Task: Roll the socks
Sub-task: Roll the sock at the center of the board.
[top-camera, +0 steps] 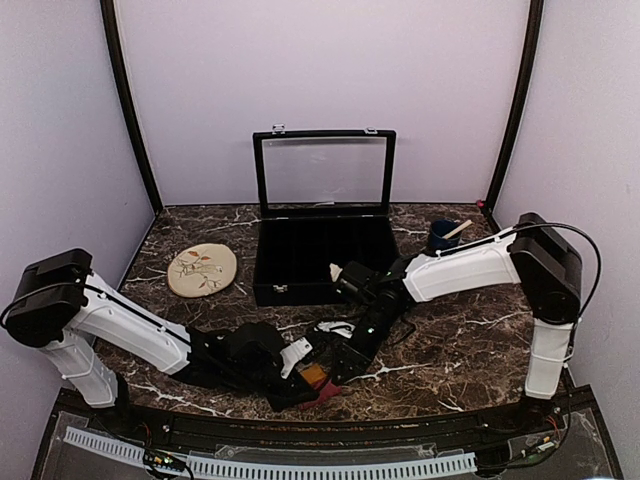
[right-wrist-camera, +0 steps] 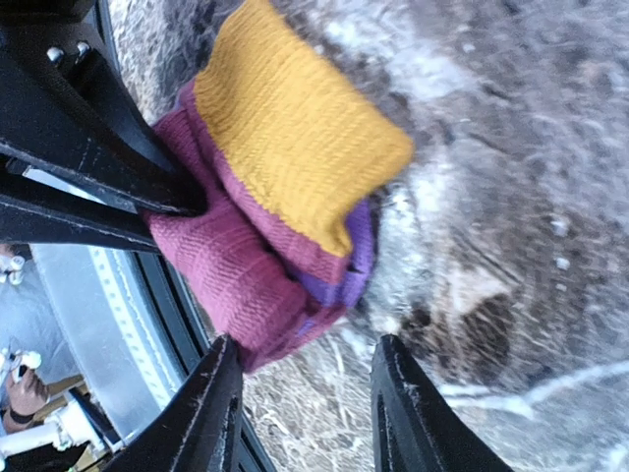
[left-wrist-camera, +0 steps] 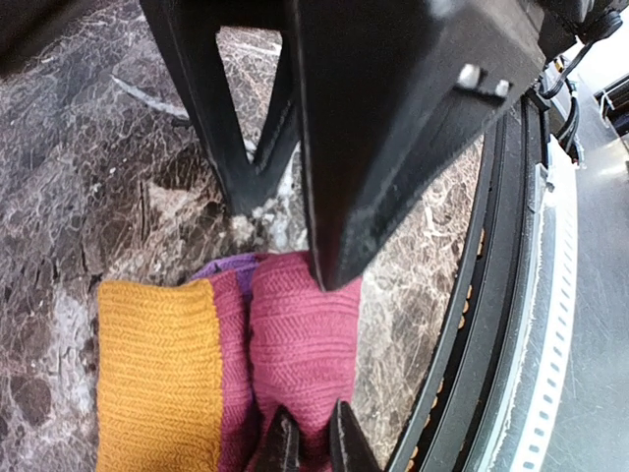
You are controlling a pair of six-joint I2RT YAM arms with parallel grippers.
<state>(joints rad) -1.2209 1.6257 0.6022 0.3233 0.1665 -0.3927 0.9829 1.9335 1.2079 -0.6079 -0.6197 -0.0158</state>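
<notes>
Dark white-veined marble tabletop (top-camera: 450,350), pale lilac walls (top-camera: 200,100). Left gripper (left-wrist-camera: 313,442) pinches folded maroon-purple knit sock with orange end (left-wrist-camera: 305,339) at near edge; right gripper (right-wrist-camera: 305,403) spread beside it

Even soft light; top view sharp; right-wrist view blurry around maroon sock (right-wrist-camera: 226,265).

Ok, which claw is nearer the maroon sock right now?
Left. The left claw is pinching the maroon sock; the right claw stands open just beside it, gripping nothing.
</notes>
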